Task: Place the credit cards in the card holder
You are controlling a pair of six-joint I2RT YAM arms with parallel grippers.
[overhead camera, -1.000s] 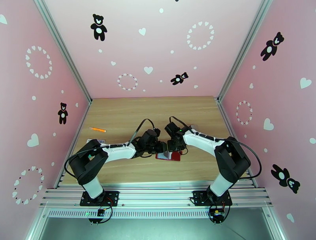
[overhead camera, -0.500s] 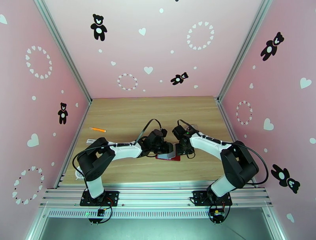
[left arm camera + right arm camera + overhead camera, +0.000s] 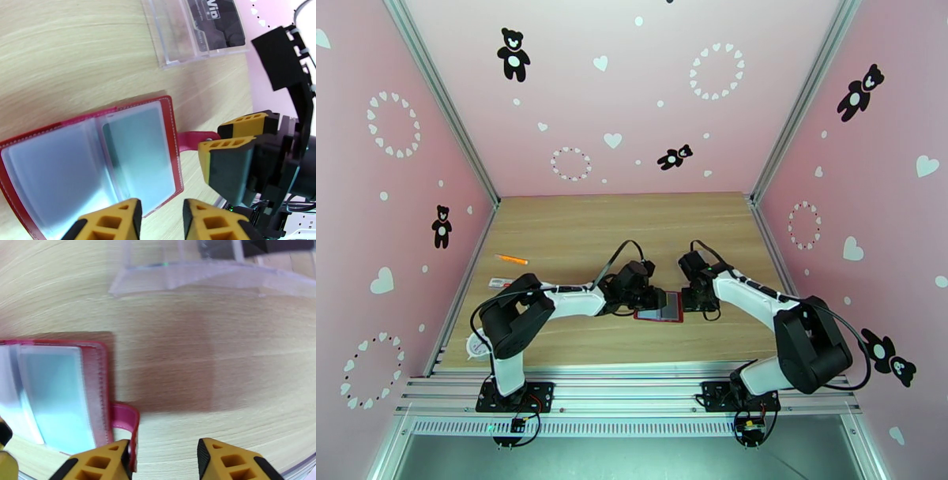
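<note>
The card holder [image 3: 661, 306] lies open and flat on the table, red-edged, its grey transparent sleeves [image 3: 91, 165] facing up. Its pink snap tab [image 3: 126, 417] sticks out toward my right gripper [image 3: 697, 298]. My left gripper [image 3: 160, 221] hovers over the holder's near edge, jaws apart with nothing between them. My right gripper [image 3: 164, 463] is open over bare wood just beside the tab, and its yellow fingers [image 3: 233, 162] face the left one. A dark credit card [image 3: 217, 23] sits inside a clear plastic case [image 3: 185, 43] just beyond the holder.
The clear case [image 3: 197, 271] lies close behind both grippers. An orange pen [image 3: 510, 259] and a white-and-red strip [image 3: 499, 283] lie at the table's left edge. Pink walls enclose the table [image 3: 632, 221] on three sides.
Both grippers shifted to the right. The right gripper drew off the card holder toward the right, leaving it uncovered and open between the two grippers.
</note>
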